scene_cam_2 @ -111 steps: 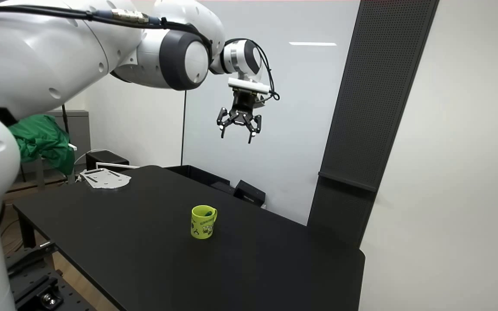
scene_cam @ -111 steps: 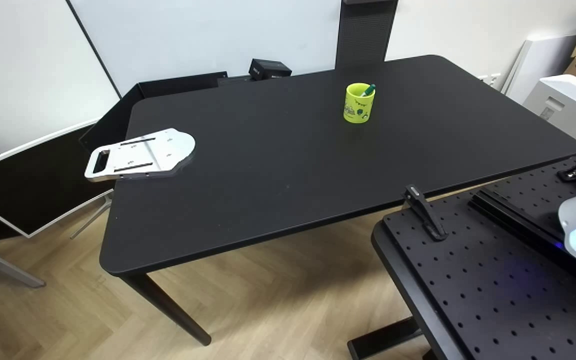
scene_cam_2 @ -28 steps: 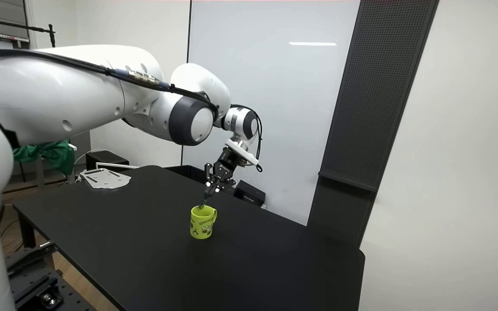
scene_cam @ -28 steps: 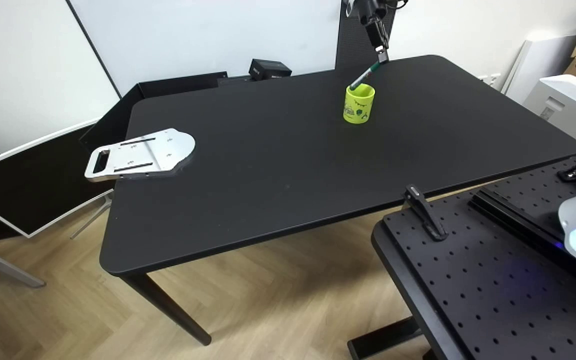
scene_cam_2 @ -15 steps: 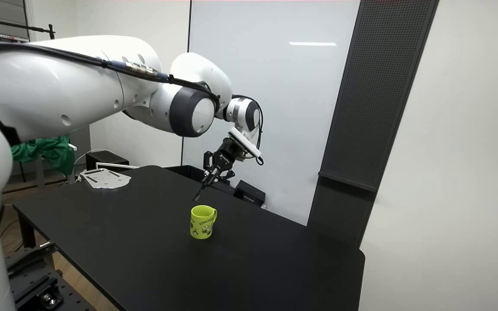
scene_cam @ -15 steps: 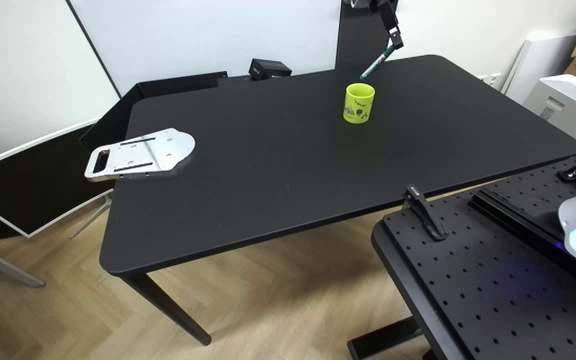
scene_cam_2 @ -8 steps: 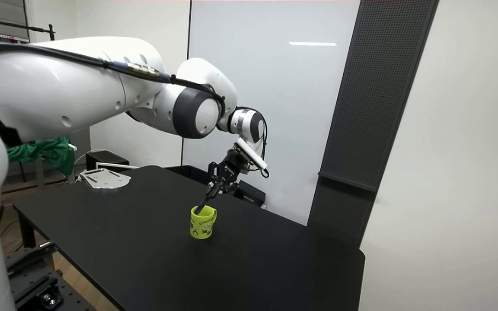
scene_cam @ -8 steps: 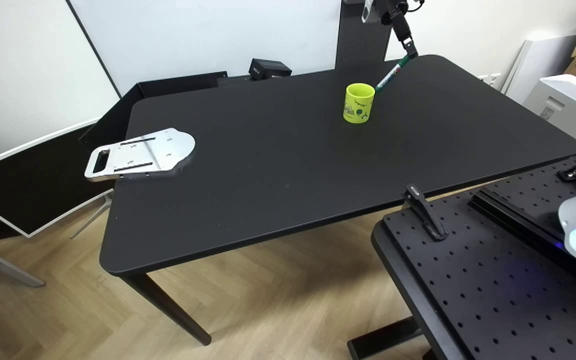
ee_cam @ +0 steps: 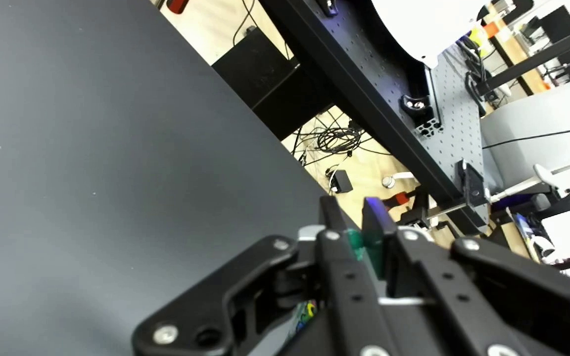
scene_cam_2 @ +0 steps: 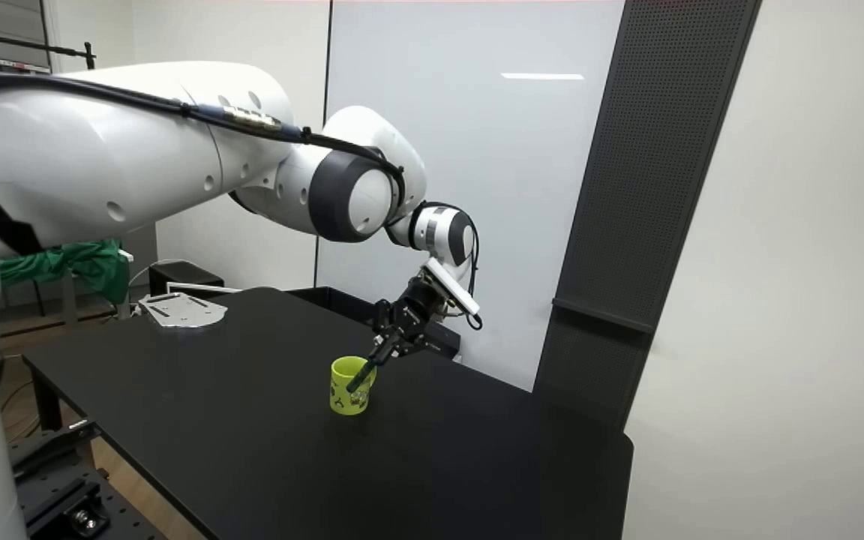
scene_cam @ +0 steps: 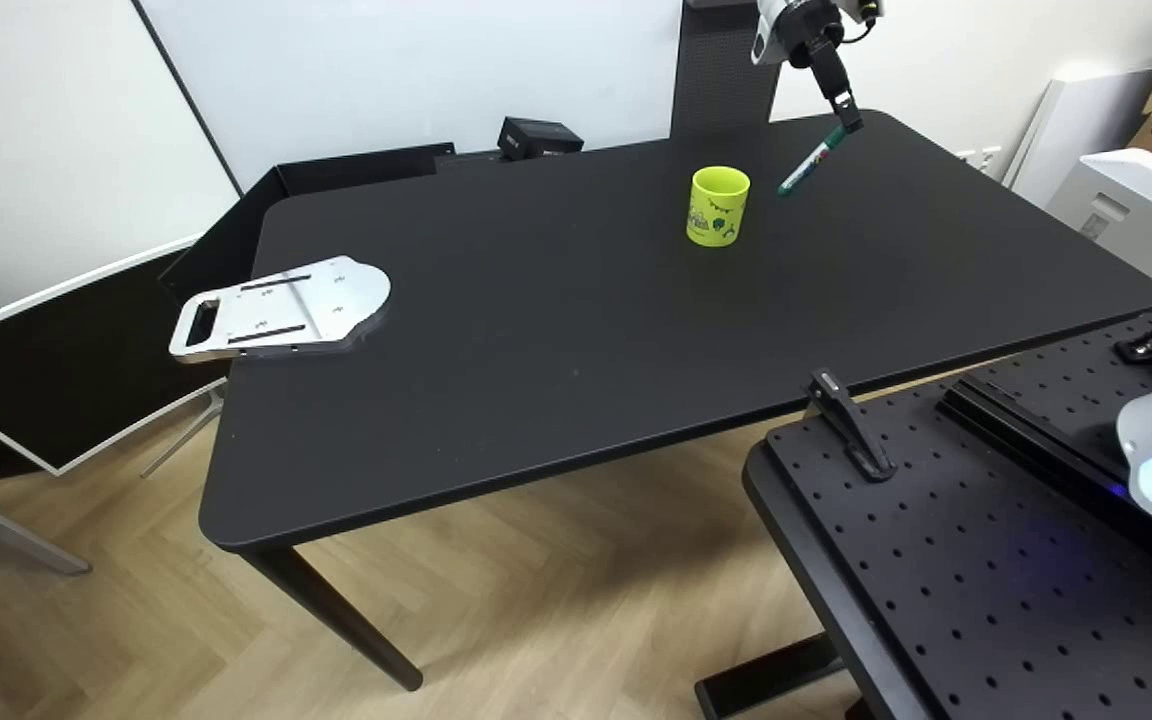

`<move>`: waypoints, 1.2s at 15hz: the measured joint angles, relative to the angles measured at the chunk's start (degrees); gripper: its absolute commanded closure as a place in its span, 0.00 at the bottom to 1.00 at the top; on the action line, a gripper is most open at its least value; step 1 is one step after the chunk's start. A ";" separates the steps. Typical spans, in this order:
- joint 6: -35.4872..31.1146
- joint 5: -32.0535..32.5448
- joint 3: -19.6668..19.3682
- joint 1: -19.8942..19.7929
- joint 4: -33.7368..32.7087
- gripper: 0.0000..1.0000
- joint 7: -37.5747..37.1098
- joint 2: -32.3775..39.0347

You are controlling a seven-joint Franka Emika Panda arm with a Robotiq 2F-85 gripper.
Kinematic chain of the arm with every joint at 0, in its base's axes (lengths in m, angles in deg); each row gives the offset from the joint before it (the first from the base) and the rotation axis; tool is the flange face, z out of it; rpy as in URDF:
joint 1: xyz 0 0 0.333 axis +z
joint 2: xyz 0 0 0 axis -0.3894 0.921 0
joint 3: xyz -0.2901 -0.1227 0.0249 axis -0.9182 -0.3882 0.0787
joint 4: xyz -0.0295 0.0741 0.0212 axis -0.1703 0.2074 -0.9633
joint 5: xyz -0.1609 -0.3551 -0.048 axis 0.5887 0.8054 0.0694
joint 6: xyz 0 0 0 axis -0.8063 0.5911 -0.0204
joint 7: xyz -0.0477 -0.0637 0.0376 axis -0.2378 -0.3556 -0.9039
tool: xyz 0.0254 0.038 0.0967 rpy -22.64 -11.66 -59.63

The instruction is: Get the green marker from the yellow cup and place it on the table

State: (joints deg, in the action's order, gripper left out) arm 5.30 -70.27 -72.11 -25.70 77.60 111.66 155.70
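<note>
In both exterior views, the green marker (scene_cam: 811,168) slants down from my gripper (scene_cam: 850,124), which is shut on one end of it. Its free end points down over the black table (scene_cam: 536,320), beside the yellow cup (scene_cam: 714,222); whether that end touches the tabletop I cannot tell. The cup stands upright, and no marker shows inside it. From another angle, the marker (scene_cam_2: 361,376) passes in front of the cup (scene_cam_2: 339,376). In the wrist view a green part of the marker (ee_cam: 356,241) sits between the two fingers, the rest mostly hidden behind the gripper.
A white flat tool (scene_cam: 281,308) overhangs one end of the table. A black perforated board (scene_cam: 986,560) with a clamp (scene_cam: 851,425) adjoins the near edge, with a gap to the floor. A dark box (scene_cam: 538,138) stands behind the far edge.
Several seconds ago the marker stood in the cup and the gripper was open above. Over the last second, the gripped marker has moved sideways away from above the cup and come lower.
</note>
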 measured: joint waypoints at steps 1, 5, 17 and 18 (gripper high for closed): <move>-1.82 0.02 -0.29 -0.45 0.53 0.96 0.05 -0.01; -11.19 1.24 -2.29 -1.25 3.02 0.96 -0.39 -0.24; -59.69 2.22 -6.72 -0.58 24.40 0.96 -15.85 -7.25; -63.90 2.26 -7.22 -0.36 26.82 0.96 -17.62 -7.92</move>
State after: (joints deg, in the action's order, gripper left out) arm -58.60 -68.01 -79.34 -26.06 104.43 94.04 147.78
